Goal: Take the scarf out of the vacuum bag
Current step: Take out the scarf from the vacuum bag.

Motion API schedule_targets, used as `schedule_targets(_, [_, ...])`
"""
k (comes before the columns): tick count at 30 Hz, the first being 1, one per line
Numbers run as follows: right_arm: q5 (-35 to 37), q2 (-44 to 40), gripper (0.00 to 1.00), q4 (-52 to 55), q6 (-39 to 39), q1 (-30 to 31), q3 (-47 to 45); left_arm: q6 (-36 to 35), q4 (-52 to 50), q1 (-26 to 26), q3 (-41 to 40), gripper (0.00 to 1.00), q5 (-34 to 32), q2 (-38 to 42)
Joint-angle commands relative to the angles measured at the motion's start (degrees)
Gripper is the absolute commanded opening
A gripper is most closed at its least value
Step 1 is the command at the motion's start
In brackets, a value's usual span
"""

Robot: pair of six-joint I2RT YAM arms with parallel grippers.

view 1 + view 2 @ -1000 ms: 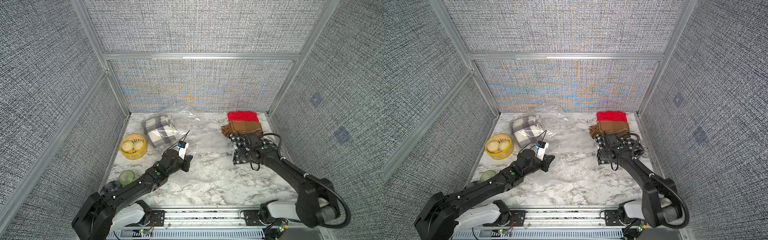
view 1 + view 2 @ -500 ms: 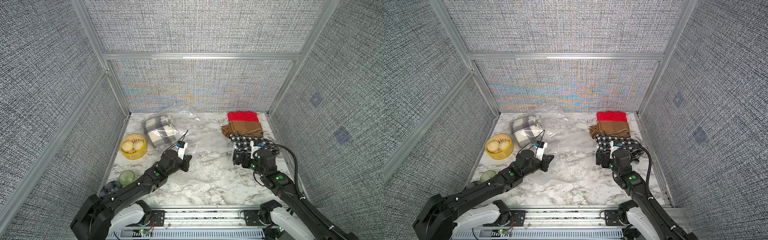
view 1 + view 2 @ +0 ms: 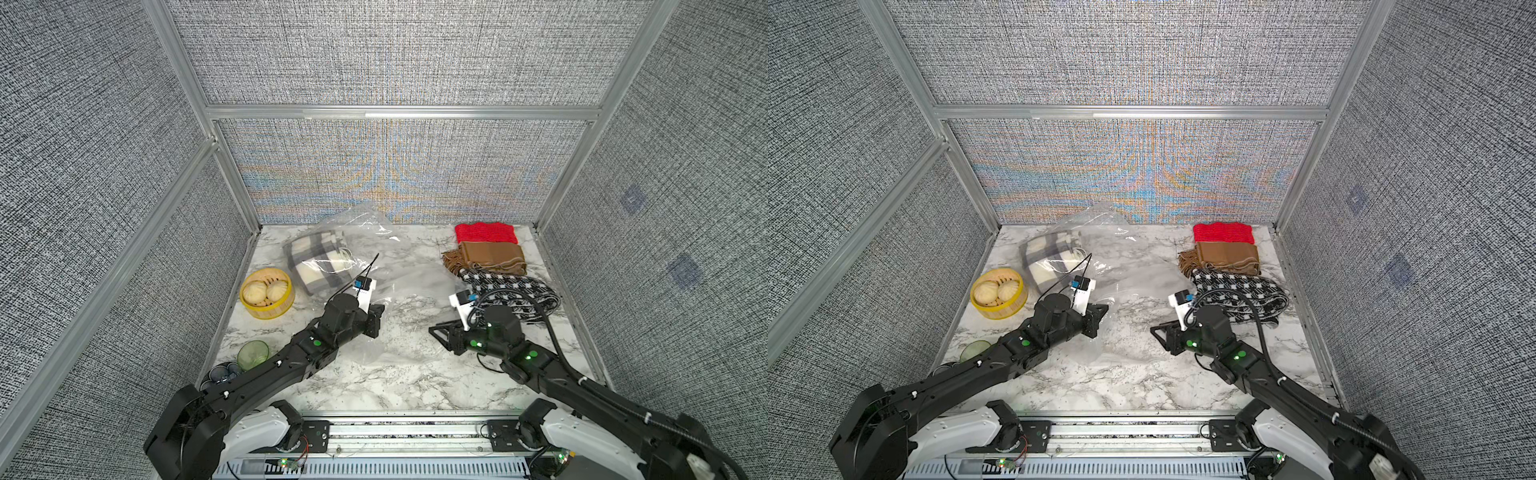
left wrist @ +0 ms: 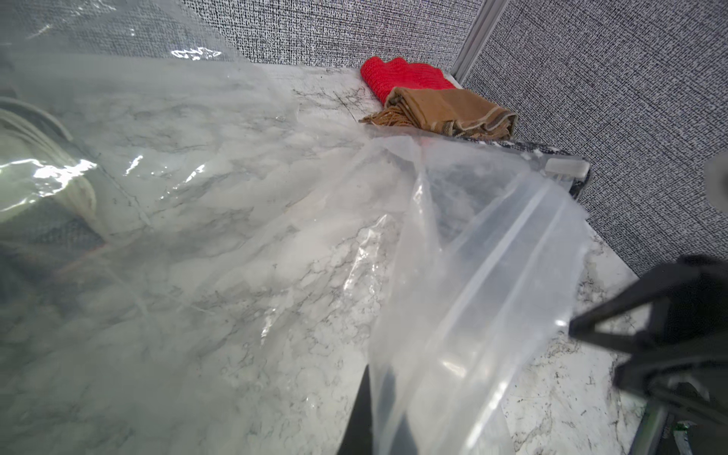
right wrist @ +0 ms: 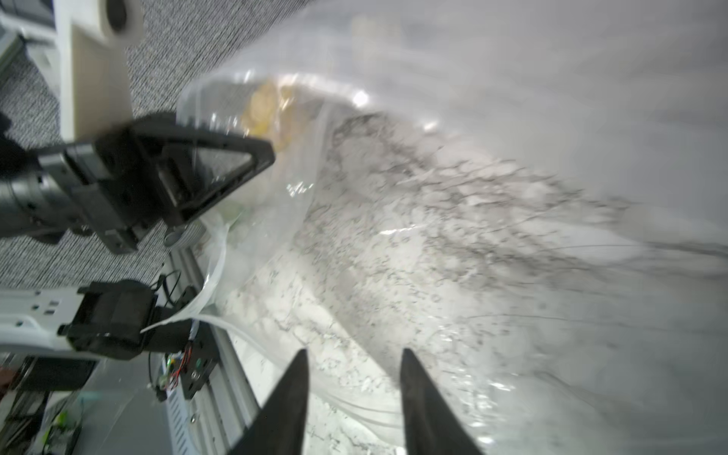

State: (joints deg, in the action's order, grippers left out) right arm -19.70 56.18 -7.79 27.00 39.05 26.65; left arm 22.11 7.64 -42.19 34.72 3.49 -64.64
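The vacuum bag [image 3: 399,286] [image 3: 1133,286] is clear crinkly plastic spread over the middle of the marble table. A grey and cream plaid scarf [image 3: 320,262] [image 3: 1050,257] lies inside it at the back left, blurred through the plastic in the left wrist view [image 4: 39,177]. My left gripper [image 3: 376,318] [image 3: 1100,313] is shut on the bag's near edge, and the plastic [image 4: 453,275] drapes from its tip [image 4: 378,378]. Facing it from the right, my right gripper [image 3: 436,332] [image 3: 1156,330] is well above the table by the bag's mouth. Its fingers stand apart [image 5: 354,354] with nothing between them.
Three loose scarves lie at the back right: red [image 3: 485,232], brown [image 3: 490,253] and black-and-white [image 3: 507,286]. A bamboo steamer with buns [image 3: 267,293] sits at the left, with a green dish [image 3: 252,354] and dark round pieces [image 3: 222,372] nearer the front. Walls close three sides.
My right arm has drawn back from the black-and-white scarf and swung left to the bag's mouth. Its jaws have narrowed. The left arm has held still with the bag's edge.
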Motion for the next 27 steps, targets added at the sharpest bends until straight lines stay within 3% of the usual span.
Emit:
schedule_targets(1, [9.94,5.96,0.30,-7.30,-3.39,6.21,3.04,0.40,-0.30,-0.59,1.95,0.00,1.01,-0.57])
schedule_targets(3, [13.23,12.30,0.27,-9.83,-4.87,8.06,5.49,0.49,-0.26,-1.42,2.66,0.00,1.18,-0.31])
schedule_targets(10, [11.95,34.80,0.20,-13.89,-5.85,8.49,15.99,-0.79,-1.66,-2.36,6.29,0.00,0.91,0.61])
schedule_targets(13, [22.66,36.75,0.15,-12.83,-3.95,12.36,15.71,-1.99,-3.44,-2.54,8.68,0.00,-0.10,0.49])
schedule_targets(15, [25.06,37.26,0.16,-13.50,-3.80,14.71,14.79,-2.47,-3.77,-2.67,9.92,0.00,-0.28,-0.02])
schedule_targets(18, [23.50,40.12,0.16,-13.27,-1.88,14.10,15.31,-2.30,-3.03,-3.94,10.70,0.00,-0.13,-0.51])
schedule_targets(23, [21.94,46.71,0.18,-14.53,-2.33,14.79,19.67,-5.30,-3.31,-10.32,12.17,0.00,-5.65,-0.14])
schedule_targets(27, [14.95,51.10,0.21,-17.03,-0.67,11.91,24.45,-5.30,-3.42,-12.15,12.01,0.00,-6.73,2.09])
